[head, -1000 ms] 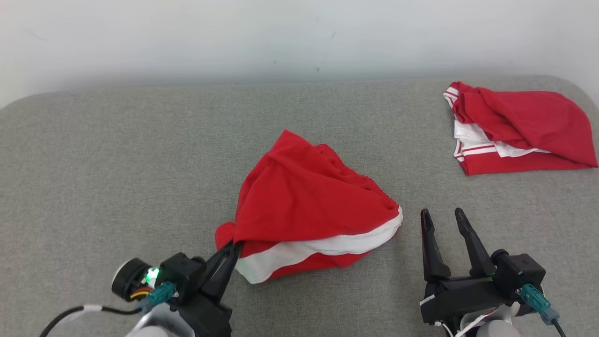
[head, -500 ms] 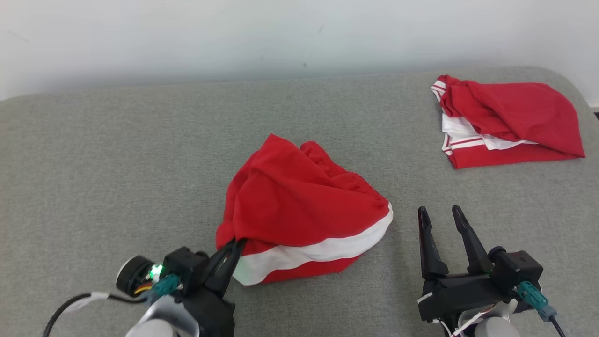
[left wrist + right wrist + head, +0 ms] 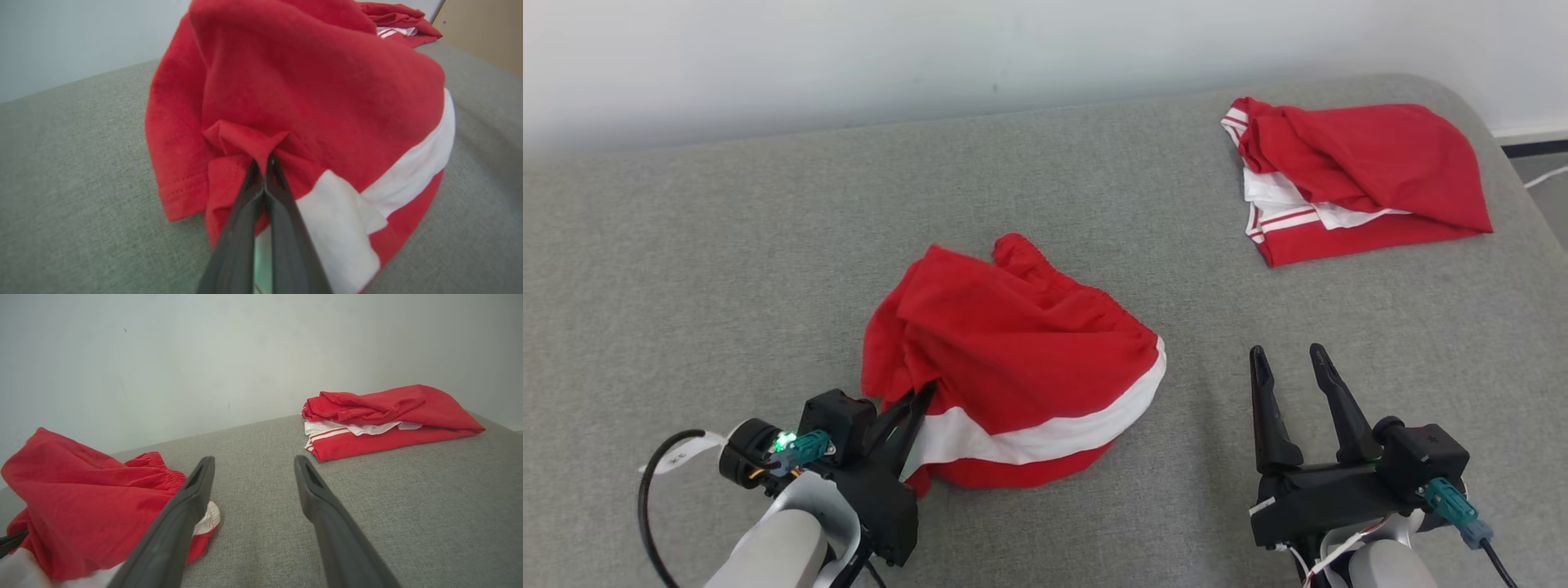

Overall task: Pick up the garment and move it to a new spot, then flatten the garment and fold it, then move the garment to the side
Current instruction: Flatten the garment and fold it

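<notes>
**Left gripper.** Your left gripper (image 3: pixel 921 394) sits at the lower left of the head view, its two dark fingers pressed together on a pinched fold of the smaller red garment (image 3: pixel 1013 351). In the left wrist view, the gripper (image 3: pixel 265 160) has red cloth bunched into a small peak just above its tips, so it is clamped on fabric.

**Held cloth.** The smaller red garment lies crumpled in a mound near the middle of the grey padded surface (image 3: pixel 727 245). A white band (image 3: pixel 1045 437) curves along its near edge, and a gathered hem shows at its far side.

**Right gripper.** Your right gripper (image 3: pixel 1285 353) rests at the lower right with its fingers spread wide and holding nothing. In the right wrist view (image 3: pixel 253 461), bare grey surface shows between the tips. It is to the right of the mound and apart from it.

**Task item.** The garment (image 3: pixel 1364 163) lies at the far right of the surface, near the pale wall (image 3: pixel 931 49). It is red and folded, with white layers and red-and-white striped trim showing at its left edge. Neither gripper touches it, and it is well apart from both. No numerals can be made out on it.
</notes>
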Controlling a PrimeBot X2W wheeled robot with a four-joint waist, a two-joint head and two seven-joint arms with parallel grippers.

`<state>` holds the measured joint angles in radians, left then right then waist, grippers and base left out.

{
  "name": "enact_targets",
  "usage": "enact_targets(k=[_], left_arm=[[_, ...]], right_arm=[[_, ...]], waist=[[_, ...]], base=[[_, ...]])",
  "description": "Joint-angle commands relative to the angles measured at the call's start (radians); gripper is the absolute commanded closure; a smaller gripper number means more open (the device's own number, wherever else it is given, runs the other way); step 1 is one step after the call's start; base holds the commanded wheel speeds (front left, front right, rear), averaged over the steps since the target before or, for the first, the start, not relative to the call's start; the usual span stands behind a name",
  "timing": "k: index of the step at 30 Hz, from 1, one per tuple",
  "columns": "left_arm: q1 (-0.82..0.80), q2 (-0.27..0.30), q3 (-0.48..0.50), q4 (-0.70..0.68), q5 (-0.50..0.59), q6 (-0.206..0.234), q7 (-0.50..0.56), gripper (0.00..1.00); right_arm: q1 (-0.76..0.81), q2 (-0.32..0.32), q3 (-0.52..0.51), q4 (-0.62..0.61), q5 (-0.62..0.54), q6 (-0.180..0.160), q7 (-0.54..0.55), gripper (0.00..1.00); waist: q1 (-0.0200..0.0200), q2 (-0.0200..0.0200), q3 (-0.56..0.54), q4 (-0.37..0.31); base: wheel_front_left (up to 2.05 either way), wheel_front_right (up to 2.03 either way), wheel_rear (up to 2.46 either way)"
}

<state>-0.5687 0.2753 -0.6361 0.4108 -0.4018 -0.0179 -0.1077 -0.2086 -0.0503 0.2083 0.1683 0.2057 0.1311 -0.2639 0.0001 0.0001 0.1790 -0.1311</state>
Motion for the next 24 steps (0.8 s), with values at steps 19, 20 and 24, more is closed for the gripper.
enact_targets(k=[19, 20, 24], left_arm=[[0.140, -0.012, 0.048, -0.100, -0.032, 0.077, -0.144, 0.00], [0.156, -0.004, 0.052, -0.119, -0.035, 0.084, -0.145, 0.00], [0.217, 0.018, 0.063, -0.179, -0.049, 0.110, -0.135, 0.00]], right_arm=[[0.033, 0.000, -0.016, 0.004, -0.004, -0.001, -0.001, 0.00], [0.032, 0.000, -0.014, 0.004, -0.003, -0.001, -0.001, 0.00], [0.032, 0.000, -0.014, 0.003, -0.002, -0.001, -0.001, 0.00]], waist=[[-0.0001, -0.0001, -0.046, 0.080], [-0.0001, -0.0001, -0.046, 0.083], [-0.0001, -0.0001, -0.045, 0.093]], base=[[0.00, 0.00, 0.00], [0.00, 0.00, 0.00], [0.00, 0.00, 0.00]])
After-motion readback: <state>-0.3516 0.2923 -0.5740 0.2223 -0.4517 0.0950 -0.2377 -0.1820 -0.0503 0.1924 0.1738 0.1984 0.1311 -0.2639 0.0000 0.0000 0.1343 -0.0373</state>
